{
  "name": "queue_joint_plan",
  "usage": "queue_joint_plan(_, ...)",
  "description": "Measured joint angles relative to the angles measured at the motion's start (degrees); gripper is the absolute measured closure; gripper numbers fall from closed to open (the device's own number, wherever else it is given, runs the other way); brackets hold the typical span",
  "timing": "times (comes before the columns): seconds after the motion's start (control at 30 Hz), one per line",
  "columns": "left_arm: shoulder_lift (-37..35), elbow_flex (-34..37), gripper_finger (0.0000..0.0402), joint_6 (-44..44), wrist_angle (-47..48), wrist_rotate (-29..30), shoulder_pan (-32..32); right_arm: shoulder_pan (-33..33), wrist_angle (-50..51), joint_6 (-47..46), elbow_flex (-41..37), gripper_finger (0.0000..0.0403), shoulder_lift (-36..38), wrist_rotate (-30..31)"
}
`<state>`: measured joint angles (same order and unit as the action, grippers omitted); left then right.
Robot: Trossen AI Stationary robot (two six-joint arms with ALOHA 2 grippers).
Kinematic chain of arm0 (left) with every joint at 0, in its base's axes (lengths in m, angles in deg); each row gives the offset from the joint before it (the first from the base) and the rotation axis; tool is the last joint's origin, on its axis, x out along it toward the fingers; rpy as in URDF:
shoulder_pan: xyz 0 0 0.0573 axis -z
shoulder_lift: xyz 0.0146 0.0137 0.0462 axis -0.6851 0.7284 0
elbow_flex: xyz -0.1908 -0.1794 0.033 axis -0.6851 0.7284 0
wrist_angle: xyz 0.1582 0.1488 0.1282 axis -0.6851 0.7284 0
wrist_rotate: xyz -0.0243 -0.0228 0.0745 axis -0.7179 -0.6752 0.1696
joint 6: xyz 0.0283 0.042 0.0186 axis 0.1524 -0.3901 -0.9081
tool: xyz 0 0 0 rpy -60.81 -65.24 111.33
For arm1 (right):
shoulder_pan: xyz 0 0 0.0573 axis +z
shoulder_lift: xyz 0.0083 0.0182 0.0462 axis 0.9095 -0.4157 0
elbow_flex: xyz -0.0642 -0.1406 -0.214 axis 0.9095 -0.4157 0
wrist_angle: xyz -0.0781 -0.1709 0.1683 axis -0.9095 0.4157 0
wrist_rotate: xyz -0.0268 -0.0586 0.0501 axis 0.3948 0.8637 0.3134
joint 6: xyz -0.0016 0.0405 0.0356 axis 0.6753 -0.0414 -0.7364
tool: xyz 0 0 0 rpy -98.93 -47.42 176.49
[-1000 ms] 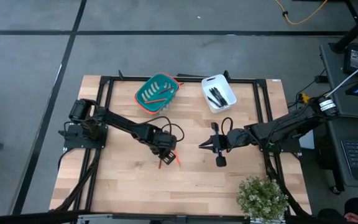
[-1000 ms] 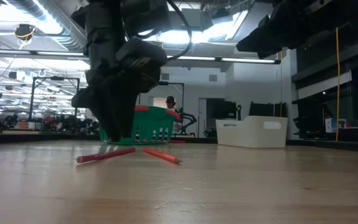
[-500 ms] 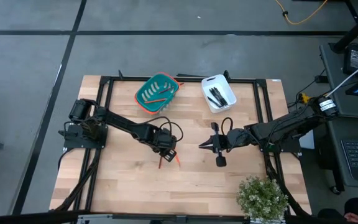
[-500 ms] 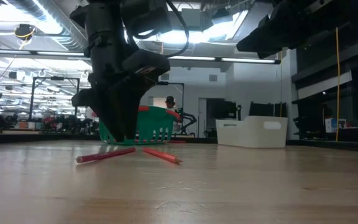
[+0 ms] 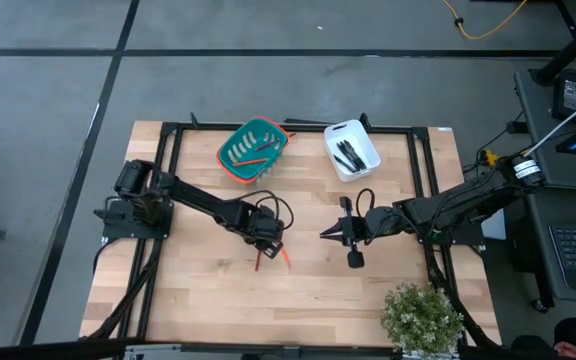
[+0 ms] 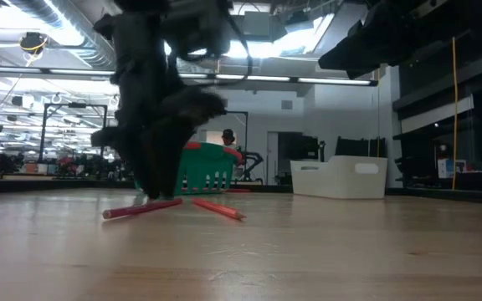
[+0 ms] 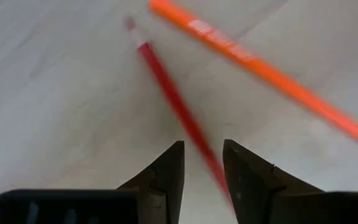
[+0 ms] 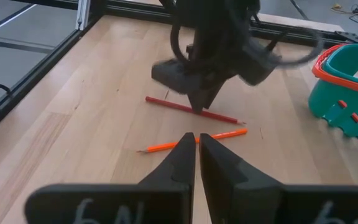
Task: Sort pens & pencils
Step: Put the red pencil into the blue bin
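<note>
On the pale wooden counter (image 5: 198, 300), the left gripper (image 7: 202, 163) stands slightly open, holding nothing, astride a thin red pencil (image 7: 178, 111) running lengthwise away between its fingers. A thin orange pencil (image 7: 261, 68) lies slantwise beyond. The right gripper (image 8: 196, 149) waits nearly closed.

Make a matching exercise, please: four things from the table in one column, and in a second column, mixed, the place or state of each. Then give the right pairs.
Things:
1. red pencil
2. orange pencil
3. pens
4. right gripper

Places or states:
A. in the white bin
B. shut, holding nothing
C. between the open fingers of the left gripper
D. bare on the table, beside the red one

Pairs: 1-C, 2-D, 3-A, 4-B
</note>
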<state>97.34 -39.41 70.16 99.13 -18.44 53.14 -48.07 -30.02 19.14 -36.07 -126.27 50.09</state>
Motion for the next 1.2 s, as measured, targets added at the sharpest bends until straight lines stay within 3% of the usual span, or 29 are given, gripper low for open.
queue_joint_plan(0.23, 4.42, -0.53, 0.0297, 2.38, 0.69, -0.41, 0.89, 0.02, 0.0, 0.04, 0.02, 0.0377, 0.0, 0.0)
queue_joint_plan(0.73, 3.74, -0.18, 0.0297, 5.11, 0.3, -2.98, 3.07, 0.02, 0.02, 0.02, 0.02, 0.0377, 0.0, -0.02)
queue_joint_plan(1.2, 4.23, -0.29, 0.0297, 0.79, 1.16, -1.97, 3.4, 0.02, 0.02, 0.02, 0.02, 0.0377, 0.0, -0.02)
